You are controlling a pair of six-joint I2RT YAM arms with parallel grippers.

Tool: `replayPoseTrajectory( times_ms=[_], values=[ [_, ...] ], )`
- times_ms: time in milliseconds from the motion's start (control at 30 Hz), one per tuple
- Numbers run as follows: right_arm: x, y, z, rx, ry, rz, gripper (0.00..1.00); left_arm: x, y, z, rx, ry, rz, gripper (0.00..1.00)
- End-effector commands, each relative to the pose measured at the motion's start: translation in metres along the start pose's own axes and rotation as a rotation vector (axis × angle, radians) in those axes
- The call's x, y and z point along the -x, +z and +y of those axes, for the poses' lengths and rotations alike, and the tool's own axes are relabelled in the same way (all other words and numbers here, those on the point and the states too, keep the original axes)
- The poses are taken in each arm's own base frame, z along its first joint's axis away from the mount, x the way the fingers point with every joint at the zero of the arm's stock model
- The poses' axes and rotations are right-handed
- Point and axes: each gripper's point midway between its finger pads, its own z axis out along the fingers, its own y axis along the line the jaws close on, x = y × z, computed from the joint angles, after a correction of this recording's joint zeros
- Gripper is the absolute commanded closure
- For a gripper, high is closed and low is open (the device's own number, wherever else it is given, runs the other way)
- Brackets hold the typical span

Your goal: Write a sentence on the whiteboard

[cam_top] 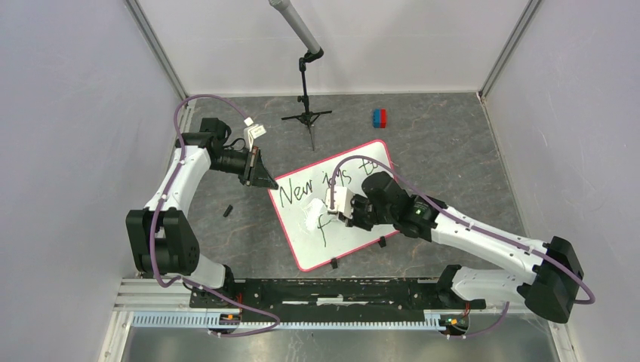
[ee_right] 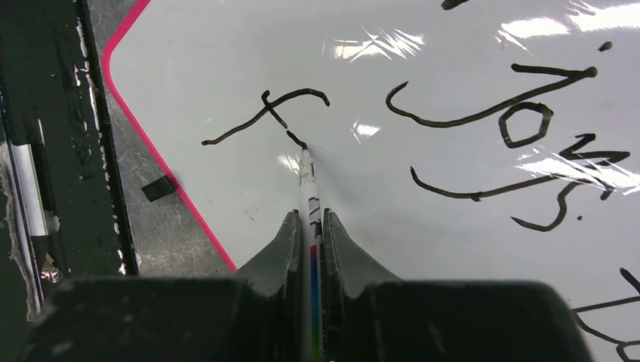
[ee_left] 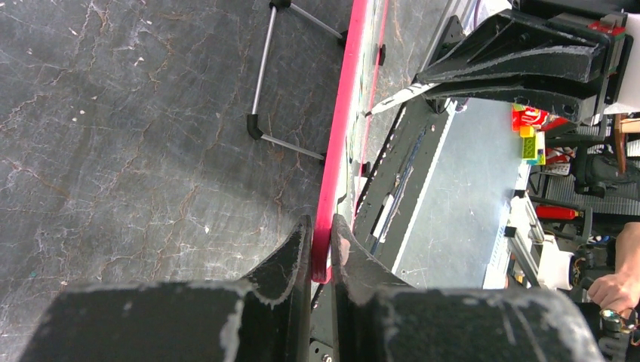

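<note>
The whiteboard lies at an angle on the counter, at centre, between the two arms.

Left tool: nearly closed, with both fingers clamped on the pink rim at the board's left corner. The wrist view shows the rim pinched between the fingertips.

Right tool: nearly closed on a marker, which points away from the fingers. The marker tip touches the board at the end of a short stroke just beside an "f".

The sentence reads "New joys to" on the far line. The near line holds only the "f".
</note>
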Motion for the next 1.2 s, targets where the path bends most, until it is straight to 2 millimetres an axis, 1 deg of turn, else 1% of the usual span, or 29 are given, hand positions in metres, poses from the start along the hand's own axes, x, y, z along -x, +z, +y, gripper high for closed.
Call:
replayPoseTrajectory(
  times_ms=[0,133,300,467,633,700,800,900,1000,1100,1167],
  values=[
    [-0.014,-0.006,-0.013,-0.055,0.000,0.038,1.00,-0.002,0.002,0.009,0.033,0.032,0.019,0.98],
    [-0.011,-0.004,-0.010,-0.032,0.007,0.024,1.00,-0.001,0.002,0.009,0.032,0.033,0.019,0.98],
    [-0.010,0.000,0.001,0.018,0.016,0.012,1.00,-0.002,0.002,0.009,0.036,0.035,0.019,0.98],
    [-0.016,0.002,0.010,0.043,0.010,0.025,1.00,-0.002,0.002,0.009,0.035,0.033,0.020,0.98],
    [-0.030,0.006,0.021,0.072,0.014,0.049,1.00,-0.002,0.002,0.009,0.038,0.034,0.020,0.98],
    [-0.032,0.006,0.023,0.073,0.012,0.052,1.00,-0.002,0.002,0.009,0.037,0.034,0.020,0.98],
    [-0.033,0.004,0.019,0.055,0.005,0.062,1.00,-0.002,0.002,0.009,0.037,0.034,0.020,0.98],
    [-0.021,-0.001,0.010,0.028,-0.011,0.044,1.00,-0.002,0.002,0.009,0.036,0.036,0.019,0.98],
    [0.000,-0.009,0.002,0.010,-0.018,-0.001,1.00,-0.002,0.002,0.009,0.034,0.033,0.019,0.98],
    [0.021,-0.016,-0.001,0.012,-0.018,-0.050,1.00,-0.002,0.002,0.009,0.037,0.035,0.019,0.97],
    [0.030,-0.019,0.000,0.024,-0.011,-0.074,1.00,-0.002,0.001,0.008,0.039,0.037,0.019,0.98]
  ],
)
